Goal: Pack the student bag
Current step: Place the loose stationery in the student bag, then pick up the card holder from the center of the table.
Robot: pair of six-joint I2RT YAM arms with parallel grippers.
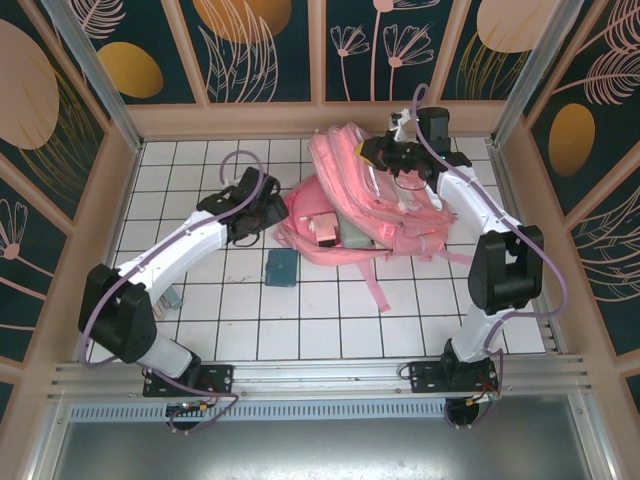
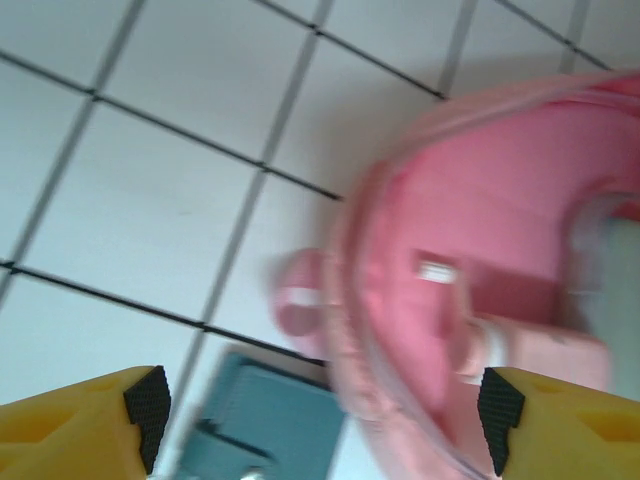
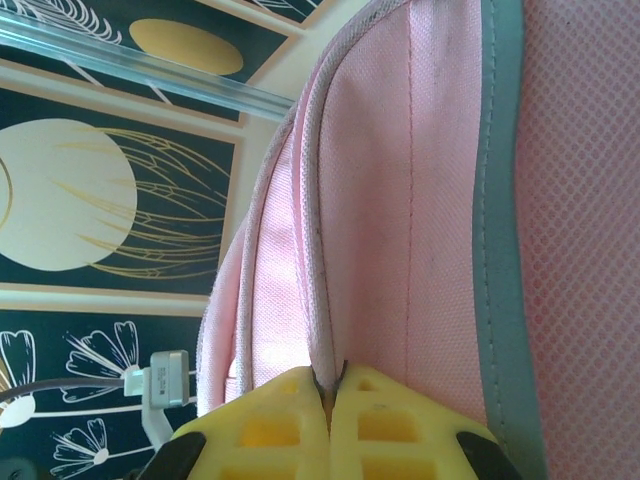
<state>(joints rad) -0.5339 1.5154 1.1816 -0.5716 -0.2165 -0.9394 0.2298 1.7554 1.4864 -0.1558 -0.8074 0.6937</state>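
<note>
The student bag (image 1: 385, 195) lies at the back middle of the tiled table, its opening facing front left. My right gripper (image 1: 385, 152) is shut on a fold of the bag's pink fabric (image 3: 400, 200) at its upper edge; the fingertips (image 3: 328, 385) pinch the seam. My left gripper (image 1: 270, 215) hovers open beside the bag's opening (image 2: 480, 230), its black pads (image 2: 148, 400) wide apart with nothing between them. A small pink box-like item (image 1: 322, 228) and a grey-green item (image 1: 357, 237) sit in the opening. A teal flat case (image 1: 282, 268) lies on the table just in front, below the left gripper (image 2: 322, 410).
A pink strap (image 1: 375, 290) trails from the bag toward the front. A small grey-blue object (image 1: 175, 297) sits by the left arm's lower link. Patterned walls (image 1: 260, 50) enclose the table on three sides. The teal case (image 2: 265, 425) is blurred in the left wrist view.
</note>
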